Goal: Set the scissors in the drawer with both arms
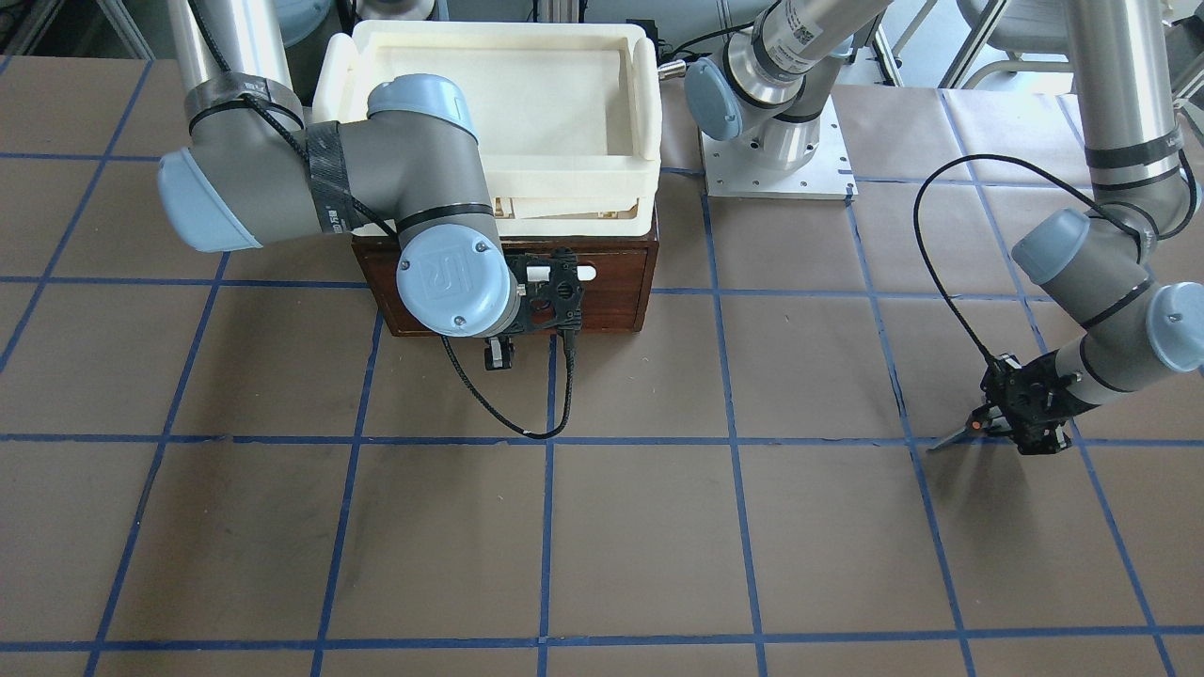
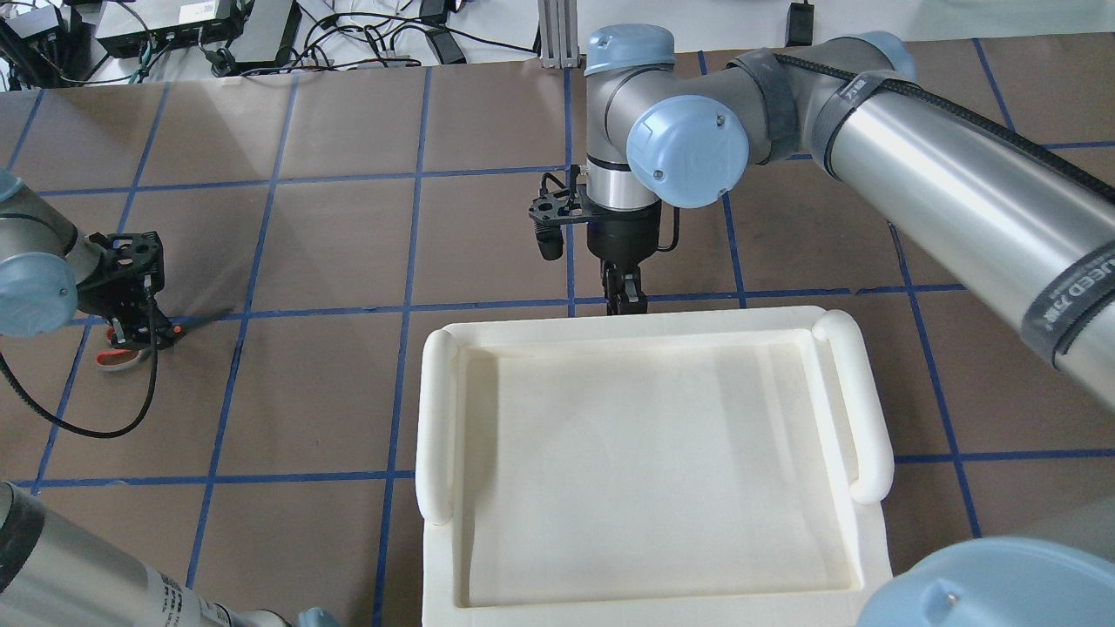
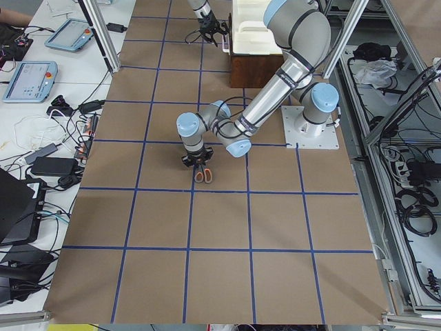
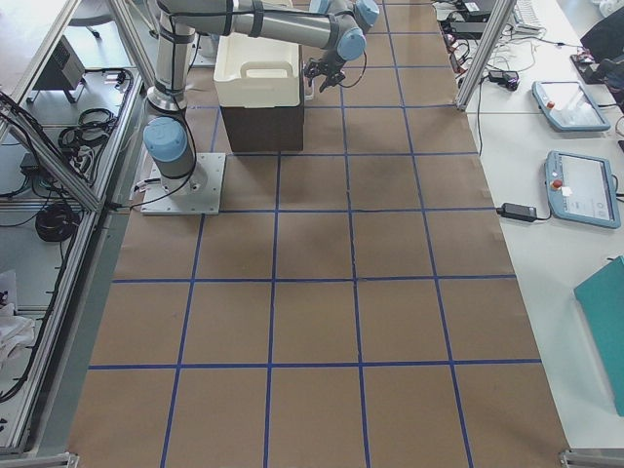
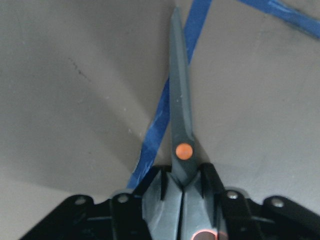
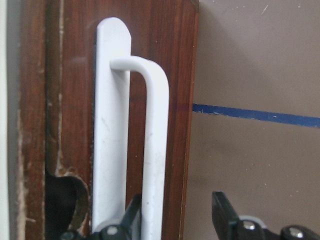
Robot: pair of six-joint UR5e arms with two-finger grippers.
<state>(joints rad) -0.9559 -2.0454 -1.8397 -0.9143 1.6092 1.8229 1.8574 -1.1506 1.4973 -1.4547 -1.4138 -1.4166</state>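
The scissors [image 5: 180,100] have grey-black handles lined orange and dark blades. My left gripper [image 5: 182,175] is shut on them just behind the orange pivot, low over the table at the robot's left side [image 1: 1021,418]. The blades [image 1: 945,440] point away from the fingers and the handles [image 2: 113,355] stick out behind. The dark brown drawer [image 1: 611,301] is closed. My right gripper [image 6: 175,202] is open, with its fingers on either side of the white bar handle [image 6: 155,150]. It also shows in the overhead view [image 2: 625,298].
A cream-white plastic tray [image 1: 649,94] sits on top of the drawer's wooden box. The left arm's base plate [image 1: 776,174] stands beside the box. The table is brown paper with a blue tape grid [image 1: 734,439]. A black cable [image 1: 508,414] loops under the right wrist.
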